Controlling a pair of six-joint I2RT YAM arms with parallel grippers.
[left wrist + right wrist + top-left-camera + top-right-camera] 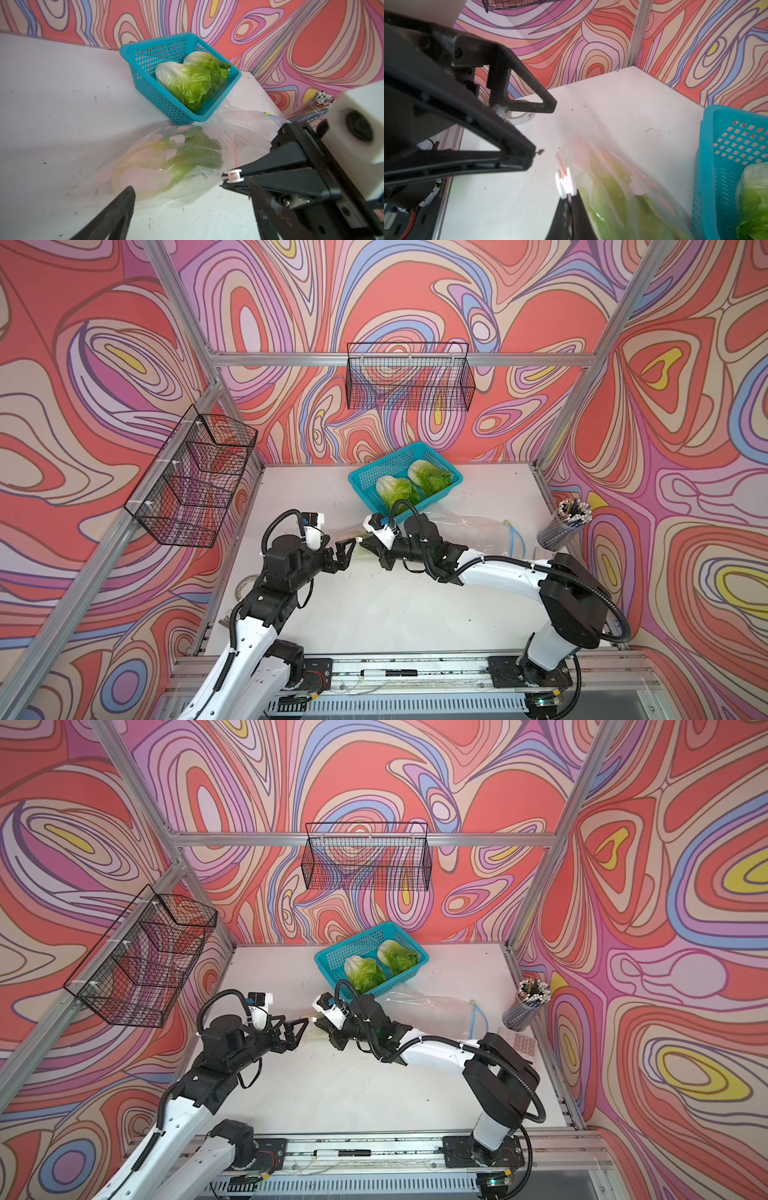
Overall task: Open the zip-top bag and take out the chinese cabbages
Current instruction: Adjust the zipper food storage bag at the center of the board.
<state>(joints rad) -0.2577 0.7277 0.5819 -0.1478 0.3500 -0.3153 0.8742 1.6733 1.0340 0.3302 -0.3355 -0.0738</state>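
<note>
Marker (388,673), black and white, lying along near rail. Left gripper (347,556): fingers spread wide, nothing between them, near left end of zip-top bag (478,531). Bagged cabbage (166,164) inside that end, flat on table (374,605), centre. Right gripper (226,182): fingers pinched together on bag's edge beside white slider (233,175). Teal basket (363,481), far centre, just beside bag, holding left cabbage (395,491) and right cabbage (430,477) side by side. Cup of pencils (561,526), right edge.
</note>
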